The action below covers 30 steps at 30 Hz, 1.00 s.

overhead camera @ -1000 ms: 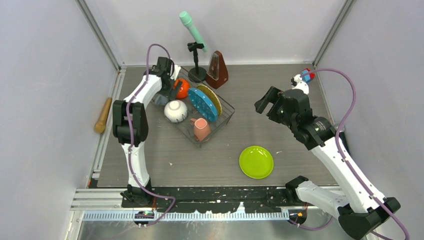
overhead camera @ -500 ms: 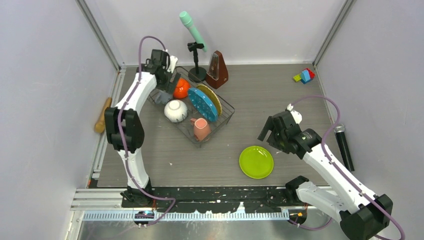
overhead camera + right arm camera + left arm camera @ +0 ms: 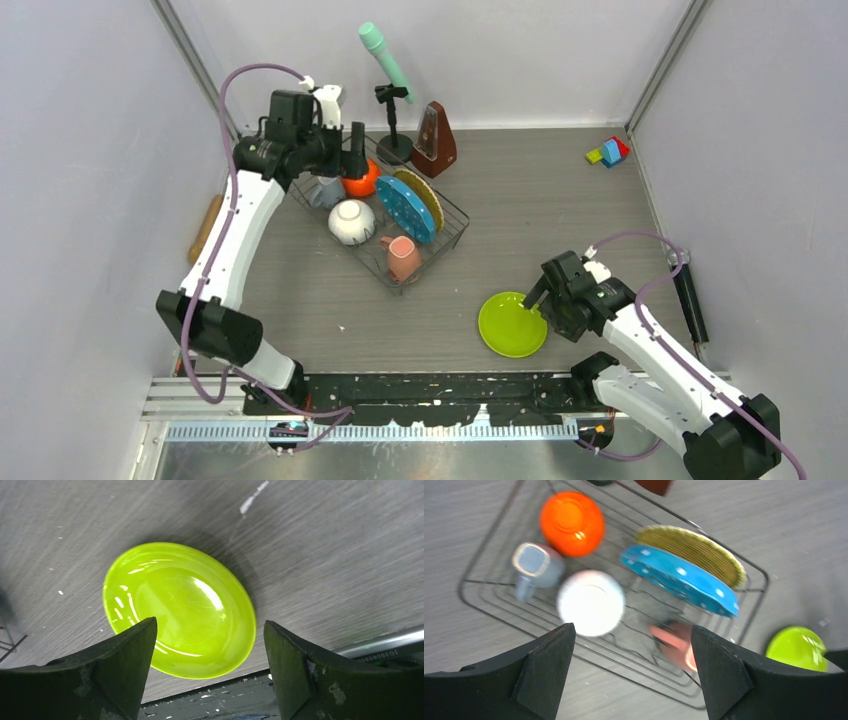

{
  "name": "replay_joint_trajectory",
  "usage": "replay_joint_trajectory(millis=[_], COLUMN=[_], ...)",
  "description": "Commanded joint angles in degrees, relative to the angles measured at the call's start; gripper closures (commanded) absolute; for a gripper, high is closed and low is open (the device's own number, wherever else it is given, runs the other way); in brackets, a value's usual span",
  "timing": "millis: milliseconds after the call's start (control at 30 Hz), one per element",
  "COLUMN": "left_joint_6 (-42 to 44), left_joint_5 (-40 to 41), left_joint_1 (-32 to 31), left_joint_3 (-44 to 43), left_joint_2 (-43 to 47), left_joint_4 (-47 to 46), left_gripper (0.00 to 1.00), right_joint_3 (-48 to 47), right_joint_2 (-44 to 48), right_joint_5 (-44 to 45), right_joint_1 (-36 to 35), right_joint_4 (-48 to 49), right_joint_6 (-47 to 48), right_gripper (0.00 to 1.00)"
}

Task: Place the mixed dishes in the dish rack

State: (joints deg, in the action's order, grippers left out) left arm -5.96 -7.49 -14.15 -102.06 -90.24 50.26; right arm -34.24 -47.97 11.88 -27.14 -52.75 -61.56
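Note:
The dish rack (image 3: 455, 214) stands left of centre and holds the orange bowl (image 3: 362, 182), white bowl (image 3: 352, 221), small grey mug (image 3: 324, 191), pinkish-tan mug (image 3: 403, 258), and the blue dotted plate (image 3: 407, 208) and yellow woven plate (image 3: 424, 196) on edge. My left gripper (image 3: 352, 160) hovers open over the rack's far-left corner, holding nothing; its view looks down on the rack (image 3: 755, 604). The lime-green plate (image 3: 508, 325) lies flat on the table near the front. My right gripper (image 3: 538, 299) is open at its right rim, its jaws still above the plate (image 3: 180, 607).
A brown metronome (image 3: 435, 141) and a mic stand with a teal microphone (image 3: 385, 60) stand behind the rack. A black microphone (image 3: 688, 296) lies at the right wall, coloured blocks (image 3: 610, 151) at the back right, a wooden rolling pin (image 3: 207, 230) outside the left edge.
The right arm swung down from the back right to the lime-green plate. The left arm rose and drew back to the left above the rack's far corner.

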Motion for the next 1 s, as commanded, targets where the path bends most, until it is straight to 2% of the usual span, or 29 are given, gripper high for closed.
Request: replay_joint_trajectory(millis=[0,100,367,433,500,567,600,633,667,700,767,967], left_joint_6=[-6.11,-7.39,-7.42,-7.4,-7.4,-7.68,-7.86,-7.97,-8.09,-8.19,-8.62,-11.5], left_joint_5=[-5.07,-7.1,-10.79,-10.85,-11.13,-11.87,-12.12,-12.44,-12.76,-13.01,-13.35,-17.27], left_joint_1=[-3.25,-3.63,-3.6,-3.6,-3.6,-3.61,-3.6,-3.6,-3.6,-3.6,-3.65,-3.63], left_joint_3=[4.95,7.36,11.49,12.23,12.7,13.38,13.66,13.91,14.17,14.36,14.51,15.63], left_joint_2=[5.4,7.69,11.65,12.31,12.7,13.04,13.13,13.26,13.31,13.45,13.59,14.09], left_joint_4=[1.46,1.71,1.55,1.52,1.64,1.58,1.47,1.32,1.26,1.09,0.78,-0.33], left_gripper=[0.12,0.12,0.12,0.12,0.12,0.12,0.12,0.12,0.12,0.12,0.12,0.13], right_joint_3=[1.23,3.18,11.61,12.73,13.05,12.86,12.39,12.11,11.68,11.53,11.1,6.28], right_joint_2=[0.75,0.45,1.16,2.15,3.37,4.27,4.65,4.82,5.05,5.2,6.05,8.07], right_joint_5=[0.89,0.23,-4.95,-5.8,-5.91,-5.72,-5.46,-5.42,-5.38,-5.33,-5.16,-3.62], right_joint_1=[0.01,0.01,-0.02,-0.02,-0.02,-0.02,-0.02,-0.02,-0.02,0.02,-0.02,0.0], right_joint_4=[-2.16,-1.21,8.81,10.85,11.8,11.94,11.73,11.54,11.53,11.64,12.22,10.72], right_joint_6=[-4.7,-5.35,-9.6,-10.11,-10.59,-10.71,-10.65,-10.53,-10.45,-10.39,-9.54,-6.29], right_gripper=[0.16,0.16,0.19,0.25,0.36,0.6,0.66,0.78,0.84,0.94,0.99,1.0])
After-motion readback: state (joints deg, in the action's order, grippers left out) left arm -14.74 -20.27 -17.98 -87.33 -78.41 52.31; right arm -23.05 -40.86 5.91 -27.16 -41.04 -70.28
